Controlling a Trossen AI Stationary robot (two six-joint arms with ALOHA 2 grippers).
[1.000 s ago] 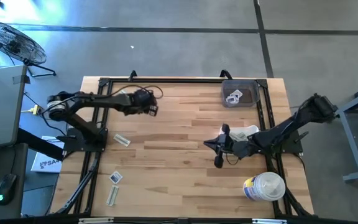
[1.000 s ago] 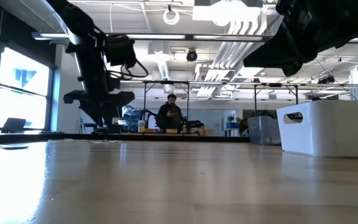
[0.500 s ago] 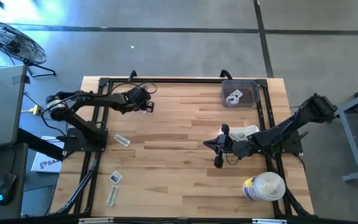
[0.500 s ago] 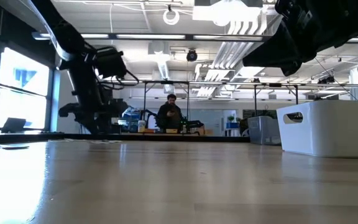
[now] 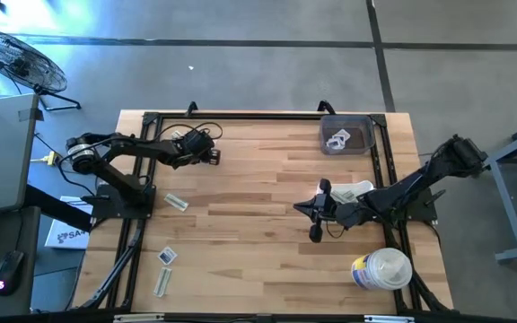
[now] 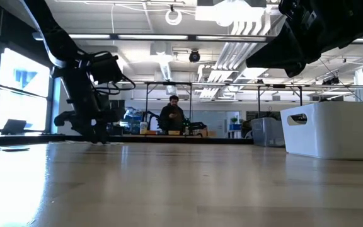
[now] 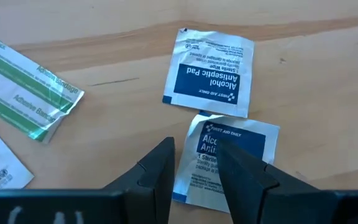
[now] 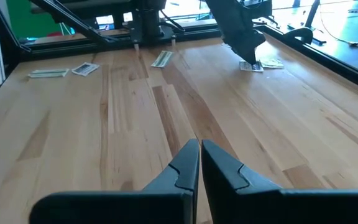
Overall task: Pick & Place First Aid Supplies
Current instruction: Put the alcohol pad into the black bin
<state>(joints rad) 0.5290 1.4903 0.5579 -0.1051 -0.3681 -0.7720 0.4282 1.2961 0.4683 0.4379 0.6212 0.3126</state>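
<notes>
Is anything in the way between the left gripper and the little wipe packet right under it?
Nothing visible. The left gripper hangs open right over the alcohol pad packet; other packets lie around it.

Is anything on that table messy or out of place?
A little. The alcohol pads and a green-striped bandage wrapper lie scattered at odd angles under the left gripper, one pad overlapping another. More packets sit loose at the near left corner. Nothing looks torn or spilled.

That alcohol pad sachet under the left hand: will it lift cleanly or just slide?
The sachet lies flat on the smooth wood table, so it will likely slide before the open left hand catches an edge. It looks thin and light, probably floppy once lifted.
</notes>
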